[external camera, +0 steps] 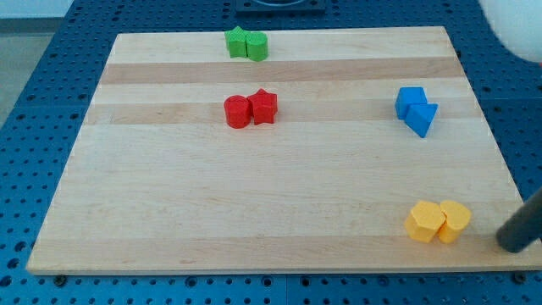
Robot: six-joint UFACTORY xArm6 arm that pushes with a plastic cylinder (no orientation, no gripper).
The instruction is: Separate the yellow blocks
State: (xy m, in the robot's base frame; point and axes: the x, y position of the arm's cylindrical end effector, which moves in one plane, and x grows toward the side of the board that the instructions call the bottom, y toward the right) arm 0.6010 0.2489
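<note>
Near the board's (279,195) bottom right corner, two yellow blocks (437,222) sit touching, not yet separated; my tip (511,246), a bare rod with no fingers to report, stands just right of them; splitting remains.

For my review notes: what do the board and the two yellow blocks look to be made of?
The board looks like pale wood, matt: lengthwise grain and plank bands show. The two yellow blocks look like moulded plastic, possibly painted wood: even, saturated colour, smooth faces, no grain. They touch; my tip is just to the view's right of them.
</note>
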